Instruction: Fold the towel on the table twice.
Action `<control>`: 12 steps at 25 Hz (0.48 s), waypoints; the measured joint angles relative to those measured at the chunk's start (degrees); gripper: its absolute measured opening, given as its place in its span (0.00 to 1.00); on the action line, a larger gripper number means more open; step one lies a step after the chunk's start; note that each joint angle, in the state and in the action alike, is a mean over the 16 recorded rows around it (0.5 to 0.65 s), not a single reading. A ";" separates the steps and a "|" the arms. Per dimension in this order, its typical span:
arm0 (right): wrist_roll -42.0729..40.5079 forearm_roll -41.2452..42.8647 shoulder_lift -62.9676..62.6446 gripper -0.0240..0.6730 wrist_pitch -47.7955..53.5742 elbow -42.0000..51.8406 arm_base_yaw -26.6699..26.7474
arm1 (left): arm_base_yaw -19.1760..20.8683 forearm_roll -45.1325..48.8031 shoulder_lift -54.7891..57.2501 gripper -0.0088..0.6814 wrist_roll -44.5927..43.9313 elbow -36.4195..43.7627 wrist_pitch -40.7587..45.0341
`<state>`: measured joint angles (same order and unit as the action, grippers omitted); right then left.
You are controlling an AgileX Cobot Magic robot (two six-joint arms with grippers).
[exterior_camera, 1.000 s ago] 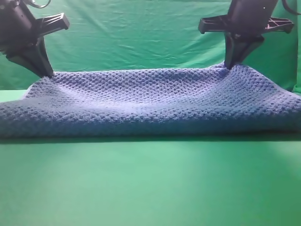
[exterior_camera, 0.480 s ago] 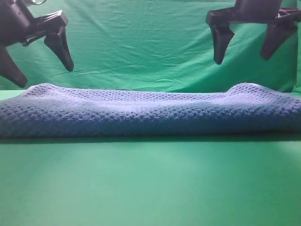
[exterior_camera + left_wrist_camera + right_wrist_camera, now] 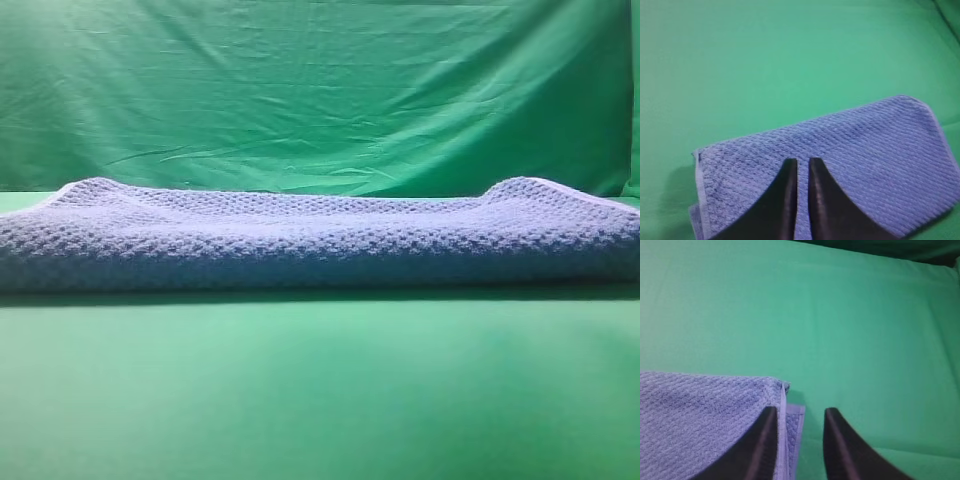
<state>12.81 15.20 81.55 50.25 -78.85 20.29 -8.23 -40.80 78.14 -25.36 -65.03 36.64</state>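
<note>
Fingers of the left gripper (image 3: pixel 802 170) are seen nearly shut on nothing above the towel (image 3: pixel 840 165); the right gripper (image 3: pixel 799 420) is held partly open, empty, over a layered corner. Folded twice, the towel is spread across the table (image 3: pixel 320 400). No corners need to be pinched now; the second fold is done.

**Setting: staged recording bench, green-screen type**

Item one: my work surface, a smooth bright green table (image 3: pixel 320 390), running wide to left and right. Item two: a wrinkled green cloth backdrop (image 3: pixel 320 90) hung upright along the far side. Item three: one blue-grey waffle-weave towel (image 3: pixel 320 240), the only prop. No household or shop fittings in my view; it reads as a lab-style test set.
</note>
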 joint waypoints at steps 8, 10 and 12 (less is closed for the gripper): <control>-3.87 -4.19 -13.13 0.05 5.72 0.21 0.00 | 0.01 4.32 -14.22 0.01 0.52 -1.06 8.84; -5.49 -5.81 -16.28 0.03 6.40 0.70 0.00 | 0.01 6.24 -18.10 0.01 1.22 -0.90 10.25; -7.16 -7.49 -19.45 0.03 6.72 1.56 0.00 | 0.01 8.46 -22.15 0.01 2.25 -0.44 11.34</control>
<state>5.65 7.71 62.10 56.97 -77.29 20.29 -8.22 -32.34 55.98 -23.11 -65.47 47.98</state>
